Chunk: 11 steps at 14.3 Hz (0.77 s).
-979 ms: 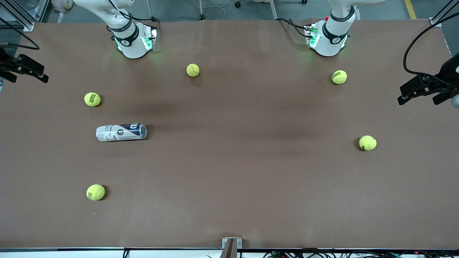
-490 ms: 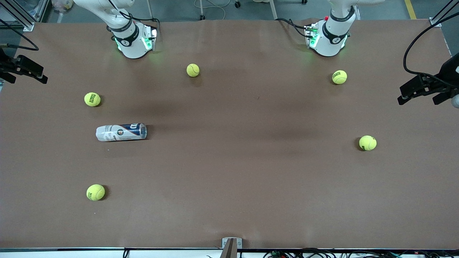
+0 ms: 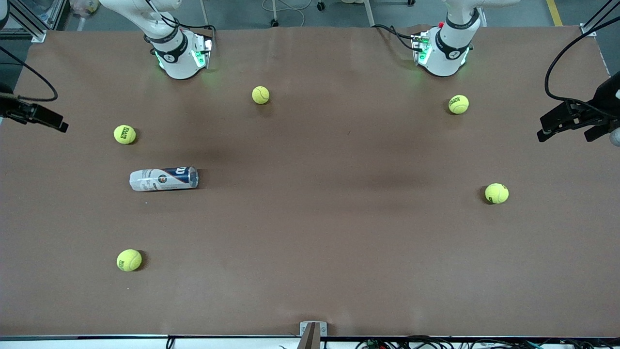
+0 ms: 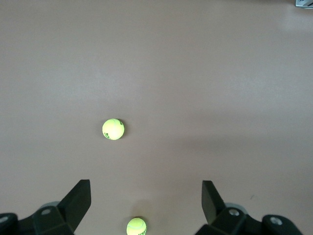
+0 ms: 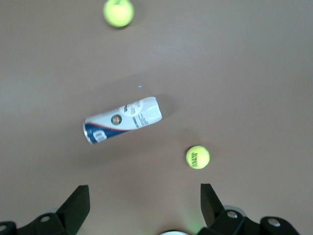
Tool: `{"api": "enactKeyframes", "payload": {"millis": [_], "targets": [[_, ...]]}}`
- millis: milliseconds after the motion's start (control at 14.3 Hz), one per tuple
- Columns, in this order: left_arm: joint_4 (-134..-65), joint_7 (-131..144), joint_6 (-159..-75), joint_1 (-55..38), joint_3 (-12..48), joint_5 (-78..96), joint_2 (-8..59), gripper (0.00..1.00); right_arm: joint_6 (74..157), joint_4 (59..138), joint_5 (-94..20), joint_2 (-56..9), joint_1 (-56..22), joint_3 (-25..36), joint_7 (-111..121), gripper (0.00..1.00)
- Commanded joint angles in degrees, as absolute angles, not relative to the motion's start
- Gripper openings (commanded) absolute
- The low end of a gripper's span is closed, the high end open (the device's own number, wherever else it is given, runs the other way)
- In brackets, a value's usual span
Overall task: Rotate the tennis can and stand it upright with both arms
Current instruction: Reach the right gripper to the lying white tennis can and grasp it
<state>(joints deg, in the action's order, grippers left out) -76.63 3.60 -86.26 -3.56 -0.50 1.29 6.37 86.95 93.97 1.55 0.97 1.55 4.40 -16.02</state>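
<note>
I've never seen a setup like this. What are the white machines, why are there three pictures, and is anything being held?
The white machines are two robot arms bolted along one edge of a brown table. The wide picture comes from a high camera facing them. The two others come from cameras on the arms' wrists, looking down past each arm's own black fingers.

The right gripper is up over the right arm's end of the table, above the tennis can, which lies on its side. The left gripper is over the left arm's end, above two of the balls. Both are open and hold nothing.

Five yellow tennis balls are scattered about; one lies beside the can, nearer to the bases, and one nearer to the front camera.
</note>
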Motion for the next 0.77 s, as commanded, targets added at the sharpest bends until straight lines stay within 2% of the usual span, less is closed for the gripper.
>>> {"api": "enactKeyframes", "payload": {"millis": [0, 420, 700], "targets": [[-76.99, 4.22, -86.13, -3.52, -0.26, 0.35, 5.63, 1.0, 87.36, 93.95, 1.32, -0.26, 1.41, 4.04, -33.95, 1.0], [-76.99, 4.22, -86.13, -3.6, -0.26, 0.26, 5.63, 1.0, 88.15, 96.93, 0.88, -3.86, -2.37, 3.96, -69.13, 1.0], [-76.99, 4.22, -86.13, -3.6, -0.26, 0.26, 5.63, 1.0, 95.95, 105.19, -2.8, -4.48, -1.67, 3.96, -76.98, 1.0]]}}
